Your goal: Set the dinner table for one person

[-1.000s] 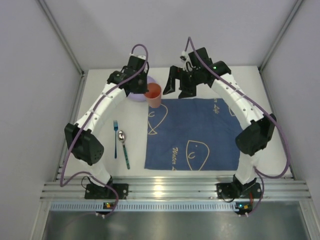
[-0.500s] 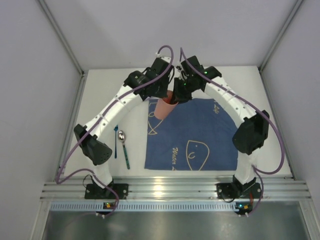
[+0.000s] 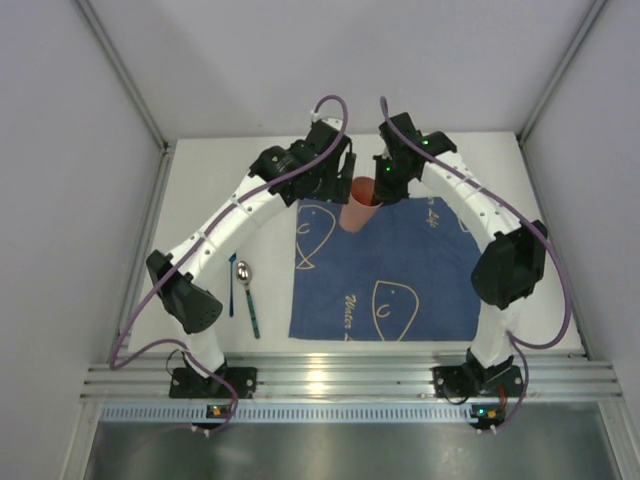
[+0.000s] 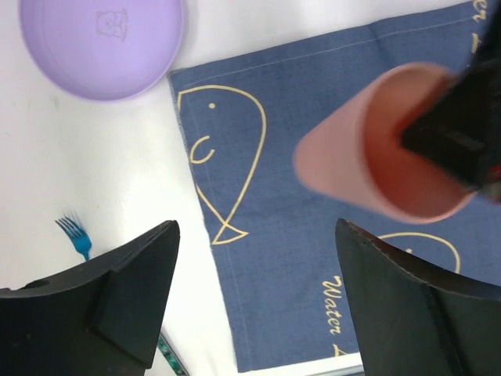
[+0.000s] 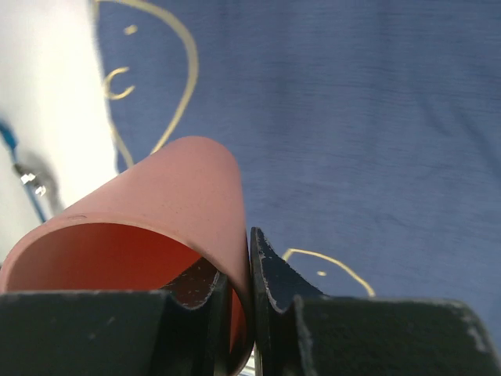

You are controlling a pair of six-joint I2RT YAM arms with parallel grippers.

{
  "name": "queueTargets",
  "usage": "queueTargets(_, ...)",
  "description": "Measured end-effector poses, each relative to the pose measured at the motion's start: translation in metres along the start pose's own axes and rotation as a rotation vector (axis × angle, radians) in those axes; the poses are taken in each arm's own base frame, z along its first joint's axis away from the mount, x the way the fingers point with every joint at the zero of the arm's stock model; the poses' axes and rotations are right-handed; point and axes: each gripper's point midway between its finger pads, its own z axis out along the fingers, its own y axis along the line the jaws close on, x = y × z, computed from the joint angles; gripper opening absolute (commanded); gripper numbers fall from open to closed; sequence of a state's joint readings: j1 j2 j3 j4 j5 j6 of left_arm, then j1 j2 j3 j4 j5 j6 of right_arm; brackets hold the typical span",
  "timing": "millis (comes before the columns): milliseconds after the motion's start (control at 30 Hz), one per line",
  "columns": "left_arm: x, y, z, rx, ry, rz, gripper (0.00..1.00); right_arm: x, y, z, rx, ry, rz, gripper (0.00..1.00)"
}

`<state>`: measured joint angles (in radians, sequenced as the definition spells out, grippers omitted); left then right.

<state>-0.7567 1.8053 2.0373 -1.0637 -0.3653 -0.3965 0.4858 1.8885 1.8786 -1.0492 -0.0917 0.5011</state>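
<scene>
Cup (image 3: 358, 205) shifted right over cloth (image 3: 400, 270); left end effector (image 3: 338, 185) now wide, apart. Right end effector (image 3: 383, 188) pinches rim. Cup tilted, mouth far-right, base apparently near-left above surface (image 3: 275, 300).

My left gripper (image 4: 257, 231) and right gripper (image 5: 243, 266) crowd the far edge of the cloth (image 3: 400, 270), with the pink cup (image 3: 358, 205) between them. Purple bowl (image 4: 102, 47), fork (image 3: 230, 272) and spoon (image 3: 248, 298) occupy the dinner table (image 3: 195, 165) left of it. Over the cloth's near half I can pass.
</scene>
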Motion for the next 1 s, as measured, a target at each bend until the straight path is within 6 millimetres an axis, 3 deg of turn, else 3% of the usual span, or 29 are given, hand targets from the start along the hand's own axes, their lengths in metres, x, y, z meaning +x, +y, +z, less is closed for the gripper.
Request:
queueTargets(100,0.007,0.017,0.000,-0.033,0.008,-0.017,0.88,-0.014,-0.040,-0.009,0.083,-0.038,0.047,0.00)
queueTargets(300,0.020,0.056,-0.006,-0.092,0.024,-0.083,0.88,-0.043,-0.153,-0.033,0.288,-0.117,0.223,0.00)
queueTargets(433,0.027,0.066,-0.013,-0.103,0.023,-0.108,0.87,-0.048,-0.212,-0.046,0.414,-0.140,0.311,0.00)
queueTargets(600,0.036,0.071,-0.017,-0.108,0.028,-0.125,0.87,-0.057,-0.247,-0.037,0.510,-0.131,0.335,0.00)
queueTargets(733,0.036,0.080,-0.016,-0.125,0.030,-0.150,0.87,-0.050,-0.265,-0.006,0.563,-0.063,0.337,0.00)
queueTargets(867,0.035,0.087,-0.016,-0.140,0.028,-0.169,0.87,-0.042,-0.277,0.021,0.595,-0.012,0.338,0.00)
queueTargets(1000,0.035,0.090,-0.015,-0.146,0.028,-0.177,0.87,-0.051,-0.280,0.026,0.572,-0.046,0.355,0.00)
